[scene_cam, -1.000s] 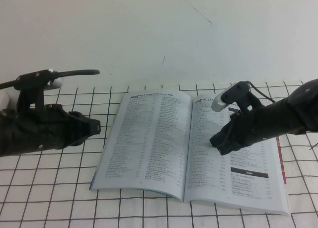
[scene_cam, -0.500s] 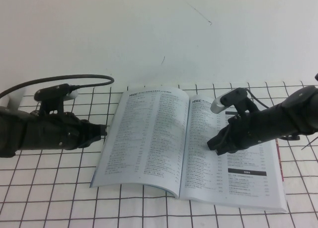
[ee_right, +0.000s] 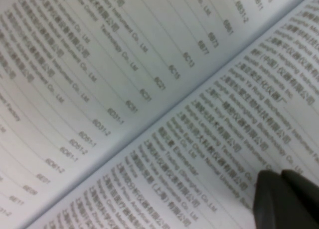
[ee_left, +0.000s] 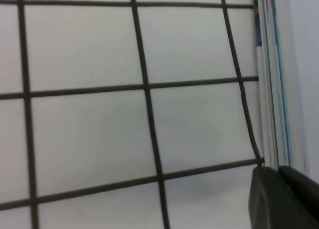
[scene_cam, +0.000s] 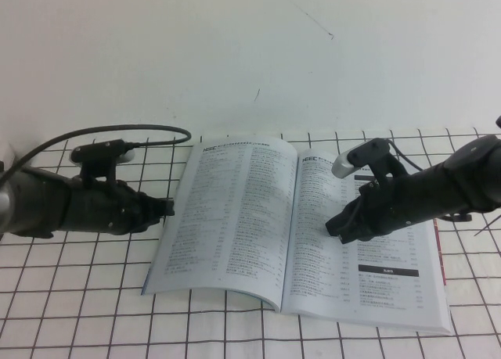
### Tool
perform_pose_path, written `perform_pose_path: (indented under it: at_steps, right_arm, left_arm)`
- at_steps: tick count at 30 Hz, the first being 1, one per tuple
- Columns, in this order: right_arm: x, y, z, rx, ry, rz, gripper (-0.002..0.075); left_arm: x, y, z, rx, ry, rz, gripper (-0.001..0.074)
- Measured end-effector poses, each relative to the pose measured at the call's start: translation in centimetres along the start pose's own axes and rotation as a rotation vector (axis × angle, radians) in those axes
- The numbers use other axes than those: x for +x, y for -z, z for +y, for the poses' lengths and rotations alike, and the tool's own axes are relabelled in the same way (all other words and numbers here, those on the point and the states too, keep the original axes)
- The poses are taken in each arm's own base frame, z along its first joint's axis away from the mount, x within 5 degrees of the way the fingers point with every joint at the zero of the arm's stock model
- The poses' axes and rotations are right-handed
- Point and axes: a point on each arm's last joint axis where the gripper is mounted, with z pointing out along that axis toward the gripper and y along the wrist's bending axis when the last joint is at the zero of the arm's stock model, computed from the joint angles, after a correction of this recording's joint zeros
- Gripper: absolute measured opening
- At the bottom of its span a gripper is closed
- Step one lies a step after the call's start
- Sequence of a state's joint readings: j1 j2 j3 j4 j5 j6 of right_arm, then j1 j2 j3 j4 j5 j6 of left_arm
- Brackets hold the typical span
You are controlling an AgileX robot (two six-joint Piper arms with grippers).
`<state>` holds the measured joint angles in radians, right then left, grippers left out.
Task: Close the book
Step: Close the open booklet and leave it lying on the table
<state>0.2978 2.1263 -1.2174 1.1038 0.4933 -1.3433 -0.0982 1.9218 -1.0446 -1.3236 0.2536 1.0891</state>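
At 9 o'clock of the open mid-table book (scene_cam: 243, 218), the left gripper (scene_cam: 166, 208), claw pressed together, could shove rather than lift it if the right gripper (scene_cam: 338, 227), likewise pressed together, pins the 3 o'clock page (scene_cam: 376, 296) weakly.

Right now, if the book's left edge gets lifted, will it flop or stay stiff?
Probably floppy: the book has thin pages that bow near the spine. It looks light, so it may slide, though the right claw on the right page should pin it. The left claw, at the left edge, might catch only some sheets.
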Motion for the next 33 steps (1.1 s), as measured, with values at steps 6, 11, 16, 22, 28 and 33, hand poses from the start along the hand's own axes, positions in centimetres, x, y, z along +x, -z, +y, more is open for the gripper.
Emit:
perform_pose_path:
  at_steps: [6,11,16,22,28,33]
  right_arm:
    - [0.0,0.0,0.0,-0.003,0.0,0.0,-0.0003]
    - [0.1,-0.1,0.0,-0.005,-0.005,0.002,-0.0003]
    - [0.1,0.0,0.0,-0.008,-0.014,0.001,-0.0003]
    - [0.0,0.0,0.0,-0.008,-0.019,-0.001,-0.0003]
    - [0.1,0.1,-0.2,-0.012,-0.024,-0.001,-0.0003]
    - [0.4,0.2,-0.4,-0.023,-0.023,0.015,-0.0003]
  left_arm:
    - [0.8,-1.0,-1.6,-0.013,-0.071,0.017,-0.0004]
    - [1.4,-1.4,-3.7,0.008,-0.121,0.026,-0.0004]
    - [2.2,-1.8,-6.3,0.065,-0.136,0.046,-0.0004]
    - [3.4,-1.8,-9.6,0.207,-0.05,0.092,-0.0004]
    - [2.1,-0.1,-12.2,0.428,-0.001,0.081,-0.0004]
    - [0.5,1.8,-14.5,0.642,-0.054,0.06,-0.0003]
